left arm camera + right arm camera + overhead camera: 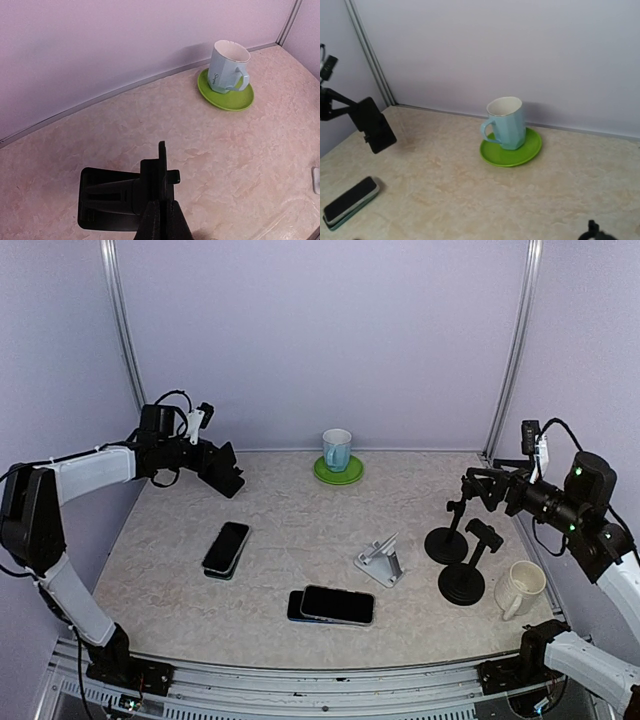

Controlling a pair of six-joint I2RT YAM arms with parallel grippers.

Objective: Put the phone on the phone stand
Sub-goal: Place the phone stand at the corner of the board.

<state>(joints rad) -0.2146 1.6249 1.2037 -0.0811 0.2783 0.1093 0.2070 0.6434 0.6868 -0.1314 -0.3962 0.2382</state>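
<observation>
Two dark phones point(338, 605) lie stacked at 6 o'clock, nearest you. Just past them, toward 1 o'clock, sits a silver phone stand point(380, 562). Another phone pile point(227, 548) lies at 8 o'clock. Your left gripper point(212, 462), up at 10 o'clock, is pinched tight on a black phone stand point(107, 197). Your right gripper point(468, 490), at 3 o'clock, is spread wide.

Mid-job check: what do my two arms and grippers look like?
The left arm and right arm have white sleeved links, black joints, looped black cables at the wrists. The left gripper and right gripper are black. Small green lights dot the right arm.
</observation>
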